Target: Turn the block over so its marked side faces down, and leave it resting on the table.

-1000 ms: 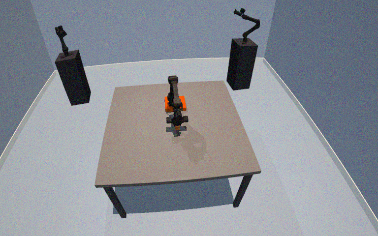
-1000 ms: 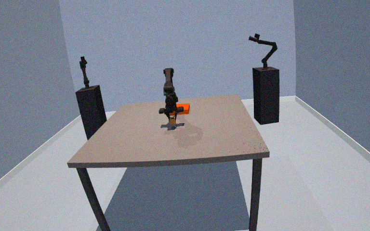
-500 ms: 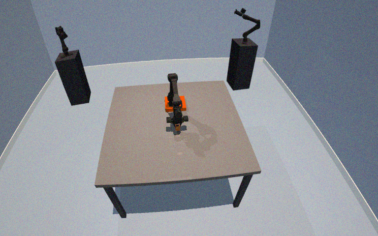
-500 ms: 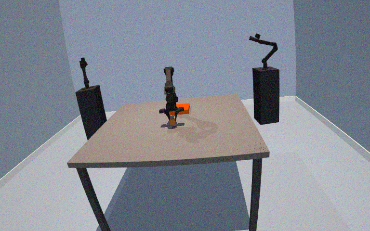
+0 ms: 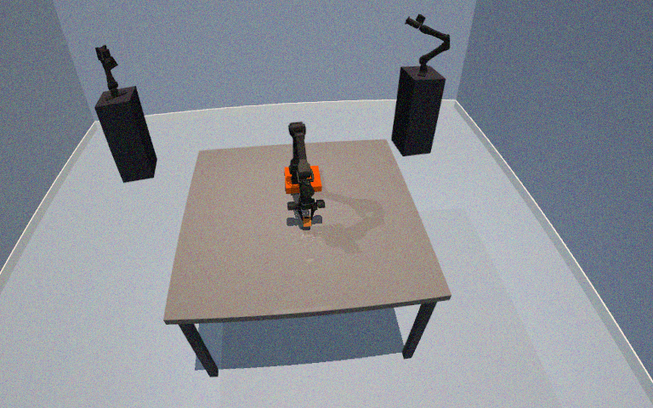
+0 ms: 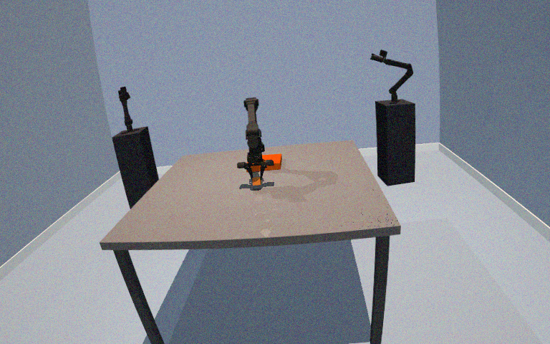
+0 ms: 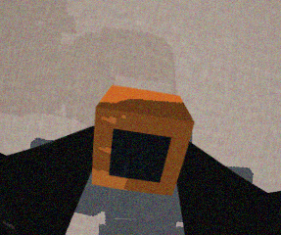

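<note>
The small orange block (image 5: 307, 222) (image 6: 256, 182) (image 7: 139, 119) is held between the two dark fingers of my gripper (image 5: 307, 219) (image 6: 256, 180) (image 7: 139, 141), which is shut on it. The marked side, a dark square (image 7: 140, 156) with an orange border, faces the wrist camera. A brightly lit orange face shows beyond it at the top of the block in the wrist view. A shadow lies just under the block in the top and exterior views. How high the block's lower edge is above the table (image 5: 249, 263) (image 6: 193, 213) is hard to tell. The underside is hidden.
An orange box (image 5: 315, 184) (image 6: 276, 163) stands at the foot of my arm, behind the gripper. Two black pedestals (image 5: 125, 138) (image 5: 418, 113) (image 6: 135, 160) (image 6: 395, 142) with other dark arms stand off the table at the back left and back right.
</note>
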`<state>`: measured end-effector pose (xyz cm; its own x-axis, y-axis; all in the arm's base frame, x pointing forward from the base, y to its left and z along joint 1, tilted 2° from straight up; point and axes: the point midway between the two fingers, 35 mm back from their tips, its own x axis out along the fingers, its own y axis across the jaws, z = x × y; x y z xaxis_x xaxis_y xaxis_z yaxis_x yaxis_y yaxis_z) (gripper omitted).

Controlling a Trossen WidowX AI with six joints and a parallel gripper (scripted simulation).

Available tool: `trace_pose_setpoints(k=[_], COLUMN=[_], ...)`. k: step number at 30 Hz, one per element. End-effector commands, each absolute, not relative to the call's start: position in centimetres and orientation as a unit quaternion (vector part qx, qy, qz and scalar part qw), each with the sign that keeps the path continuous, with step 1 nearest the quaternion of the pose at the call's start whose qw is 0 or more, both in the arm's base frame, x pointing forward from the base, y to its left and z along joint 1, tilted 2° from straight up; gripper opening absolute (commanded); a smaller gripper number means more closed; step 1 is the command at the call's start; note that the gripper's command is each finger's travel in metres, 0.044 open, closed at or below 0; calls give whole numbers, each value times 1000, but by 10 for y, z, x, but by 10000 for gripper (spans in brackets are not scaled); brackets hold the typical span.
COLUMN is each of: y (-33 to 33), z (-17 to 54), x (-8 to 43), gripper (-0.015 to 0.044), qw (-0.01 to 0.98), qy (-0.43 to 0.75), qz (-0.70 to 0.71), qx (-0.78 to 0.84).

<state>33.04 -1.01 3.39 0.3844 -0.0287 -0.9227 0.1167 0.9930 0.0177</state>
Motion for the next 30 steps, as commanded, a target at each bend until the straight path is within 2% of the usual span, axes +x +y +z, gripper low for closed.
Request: trace_pose_setpoints(k=[1,11,30], y=[-10,-10,-10], z=[37,35,4], x=[329,328,341], gripper=[0,0,0], qw=[853,865,925], qy=[519,497,375], qz=[-48,-49,-53], qx=[40,39,29])
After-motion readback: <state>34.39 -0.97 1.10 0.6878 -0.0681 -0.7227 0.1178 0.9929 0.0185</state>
